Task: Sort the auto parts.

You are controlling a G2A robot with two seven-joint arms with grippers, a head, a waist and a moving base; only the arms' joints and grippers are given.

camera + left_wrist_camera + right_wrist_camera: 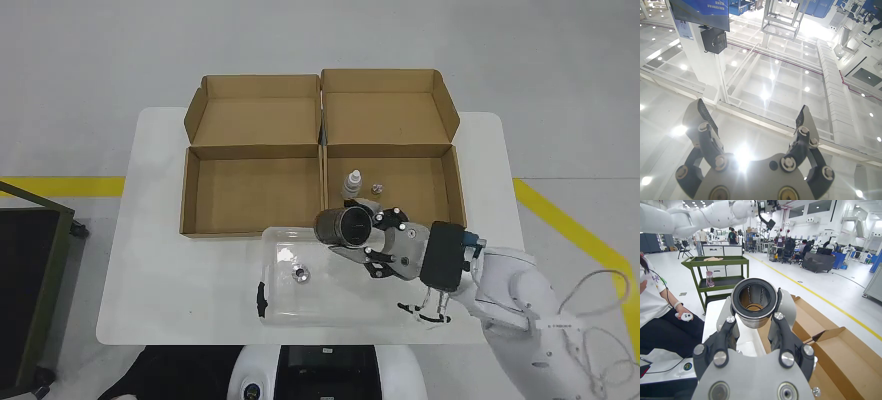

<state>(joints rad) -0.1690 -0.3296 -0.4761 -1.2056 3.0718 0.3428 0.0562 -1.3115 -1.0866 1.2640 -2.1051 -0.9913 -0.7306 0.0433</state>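
My right gripper [352, 238] [755, 315] is shut on a metal cylindrical bearing [343, 226] [754, 303] with a black rim, held in the air between the clear tray and the right cardboard box [440, 195]. In that box lie a small white bottle [353, 183] and a small metal nut [378, 186]. Another small metal part [298, 274] rests in the clear plastic tray [272, 300] near the table's front. My left gripper [753, 115] is open with nothing between its fingers, pointing up at the ceiling.
A second open cardboard box [200, 200] stands to the left of the first, both with lids folded back. A person sits beside the table holding a white controller [685, 316]. A green cart [715, 275] stands beyond the table's edge.
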